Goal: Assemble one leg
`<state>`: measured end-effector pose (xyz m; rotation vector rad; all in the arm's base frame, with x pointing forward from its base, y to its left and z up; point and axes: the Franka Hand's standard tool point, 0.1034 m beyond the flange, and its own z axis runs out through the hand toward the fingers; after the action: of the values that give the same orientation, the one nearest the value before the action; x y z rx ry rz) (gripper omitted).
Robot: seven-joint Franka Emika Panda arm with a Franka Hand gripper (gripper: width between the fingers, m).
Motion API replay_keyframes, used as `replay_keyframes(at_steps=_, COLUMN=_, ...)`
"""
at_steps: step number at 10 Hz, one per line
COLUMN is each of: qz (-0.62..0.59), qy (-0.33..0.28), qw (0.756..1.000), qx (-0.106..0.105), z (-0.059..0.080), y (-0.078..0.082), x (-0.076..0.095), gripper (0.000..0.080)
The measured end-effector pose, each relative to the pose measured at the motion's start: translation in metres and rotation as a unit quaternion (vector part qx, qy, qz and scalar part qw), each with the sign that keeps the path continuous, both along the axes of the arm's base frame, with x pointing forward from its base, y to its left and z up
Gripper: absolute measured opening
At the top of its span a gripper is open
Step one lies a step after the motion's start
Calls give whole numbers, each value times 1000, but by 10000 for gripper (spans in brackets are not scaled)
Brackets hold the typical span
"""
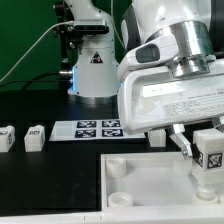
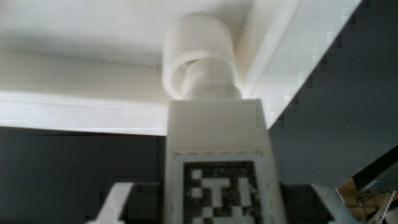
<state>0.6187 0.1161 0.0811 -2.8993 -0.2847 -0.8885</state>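
Gripper [image 1: 204, 141] clamped tight on the small white tagged plastic leg [image 1: 208, 158], hovering at the big white square tray's [image 1: 160, 190] corner, and not yet seated, I reckon.

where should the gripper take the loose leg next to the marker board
Grip the loose leg across its flat side faces, likely straight from above: it sits low on the table, and there are gaps on both sides.

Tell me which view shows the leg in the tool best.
The wrist view: the leg fills the frame centre, its tag and rounded end plain. The exterior view has it small at the exterior view's right, at the tray.
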Motion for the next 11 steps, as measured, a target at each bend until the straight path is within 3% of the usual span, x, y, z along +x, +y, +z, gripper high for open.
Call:
replay_keyframes(at_steps=5, qz=0, qy=1, qw=1000, qx=0, z=-1, y=0, x=0, gripper=291)
replay_keyframes(at_steps=7, qz=3, qy=4, qw=1000, qx=-5, z=-8, y=-7, x=5, gripper=291)
replay_keyframes(at_steps=11, qz=3, qy=-6, qw=1000, qx=-2, z=-16, y=0, x=7, gripper=291)
